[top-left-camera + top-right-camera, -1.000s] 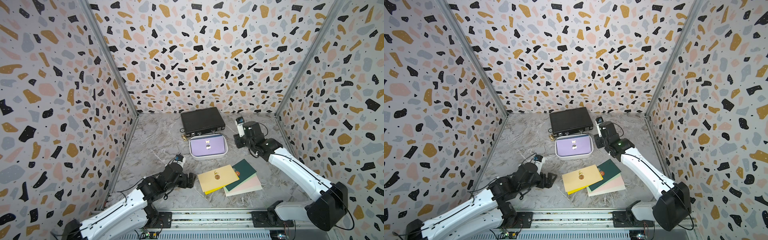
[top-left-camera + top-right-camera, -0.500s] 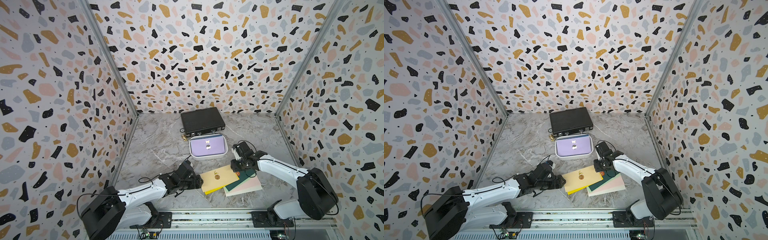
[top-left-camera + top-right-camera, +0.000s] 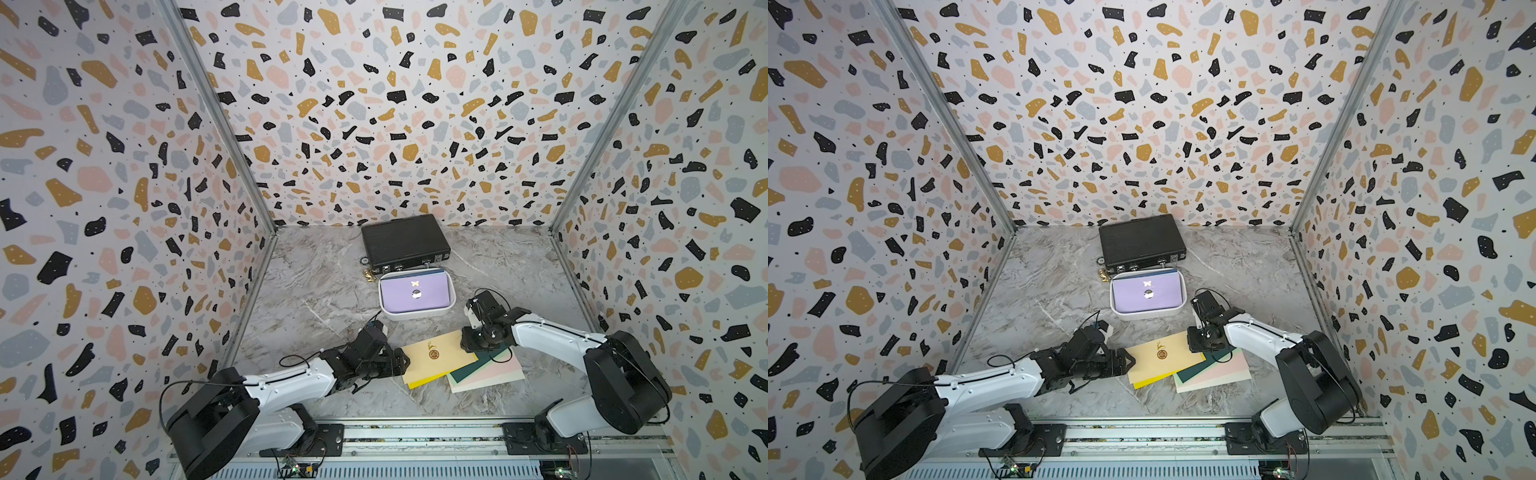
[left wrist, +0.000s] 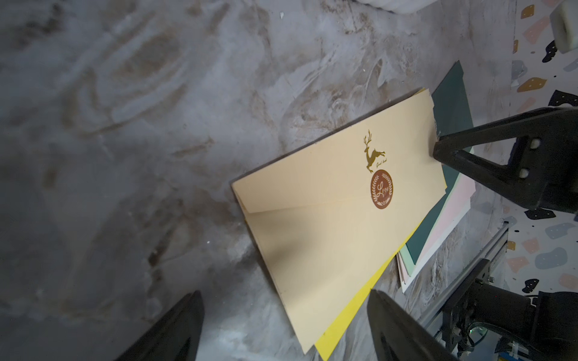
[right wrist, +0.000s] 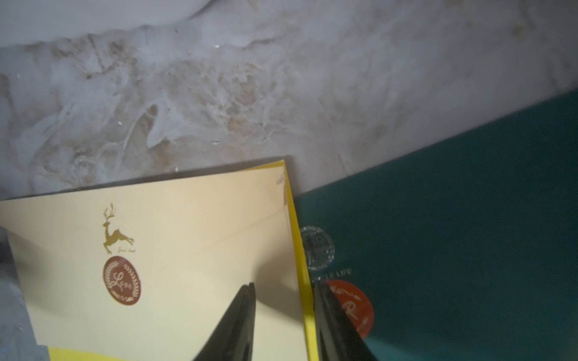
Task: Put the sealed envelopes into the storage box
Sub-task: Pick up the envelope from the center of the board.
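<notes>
The white storage box [image 3: 417,314] stands mid-table with a lilac envelope [image 3: 399,297] lying in it. In front of it is a loose pile of sealed envelopes: a cream envelope [image 3: 440,353] with a brown seal on top, then a yellow envelope [image 4: 353,315], a dark green envelope [image 5: 453,218] and a pink envelope [image 3: 496,372]. My left gripper [image 4: 284,293] is open at table level, its fingers either side of the cream envelope's near-left corner. My right gripper [image 5: 283,284] is open, with a narrow gap. One fingertip rests on the cream envelope and the other just past its right edge.
A shut black briefcase [image 3: 405,243] lies right behind the box, with a small brass object [image 3: 368,273] at its left front corner. Patterned walls close in the marble table [image 3: 316,299] on three sides. A metal rail [image 3: 415,436] runs along the front.
The right gripper came down from beside the box onto the cream envelope's right edge, its jaws narrowing. The left gripper slid forward to the envelope's left corner.
</notes>
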{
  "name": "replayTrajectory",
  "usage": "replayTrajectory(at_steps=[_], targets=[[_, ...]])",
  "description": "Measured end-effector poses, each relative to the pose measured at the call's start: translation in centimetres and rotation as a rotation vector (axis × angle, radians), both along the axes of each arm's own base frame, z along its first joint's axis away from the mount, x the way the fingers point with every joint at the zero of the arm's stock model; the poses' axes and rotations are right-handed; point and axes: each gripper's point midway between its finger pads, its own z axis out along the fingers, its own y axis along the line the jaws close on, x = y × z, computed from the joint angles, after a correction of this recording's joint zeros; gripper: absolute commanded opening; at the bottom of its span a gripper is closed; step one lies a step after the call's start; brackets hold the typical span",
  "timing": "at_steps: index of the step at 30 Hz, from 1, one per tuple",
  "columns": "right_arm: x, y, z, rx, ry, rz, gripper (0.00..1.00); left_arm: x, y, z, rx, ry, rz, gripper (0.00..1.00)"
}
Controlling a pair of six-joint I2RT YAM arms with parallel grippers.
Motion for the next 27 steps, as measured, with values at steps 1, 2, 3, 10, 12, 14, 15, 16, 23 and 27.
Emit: replayTrajectory(at_steps=[1, 2, 3, 10, 12, 14, 15, 16, 23, 27], targets=[[0.0, 0.0, 0.0, 0.002, 0.001, 0.0, 0.36, 0.1, -0.1, 0.0, -0.004, -0.001, 0.0, 0.85], [0.0, 0.1, 0.0, 0.006, 0.002, 0.0, 0.36, 0.1, -0.2, 0.0, -0.008, 0.0, -0.002, 0.85], [-0.1, 0.2, 0.0, 0.01, 0.004, -0.001, 0.36, 0.1, -0.3, 0.0, -0.013, -0.001, -0.003, 0.85], [-0.3, 0.8, 0.1, 0.047, 0.018, 0.009, 0.36, 0.3, -0.8, 0.1, -0.034, -0.002, -0.005, 0.83], [-0.4, 1.0, 0.2, 0.057, 0.025, 0.013, 0.35, 0.3, -0.9, 0.1, -0.041, -0.002, -0.005, 0.82], [-0.5, 1.1, 0.2, 0.065, 0.028, 0.015, 0.35, 0.2, -0.9, 0.1, -0.044, 0.002, -0.005, 0.81], [-0.5, 1.2, 0.2, 0.07, 0.03, 0.017, 0.35, 0.2, -0.9, 0.0, -0.045, 0.005, -0.004, 0.8], [-0.5, 1.3, 0.2, 0.074, 0.032, 0.018, 0.35, 0.2, -0.9, 0.0, -0.046, 0.007, -0.005, 0.79], [-0.5, 2.0, -0.1, 0.107, 0.049, 0.02, 0.35, 0.1, -1.2, 0.1, -0.087, 0.007, 0.006, 0.78], [-0.5, 2.1, -0.1, 0.114, 0.05, 0.015, 0.35, 0.2, -1.1, 0.1, -0.111, 0.009, 0.037, 0.75]])
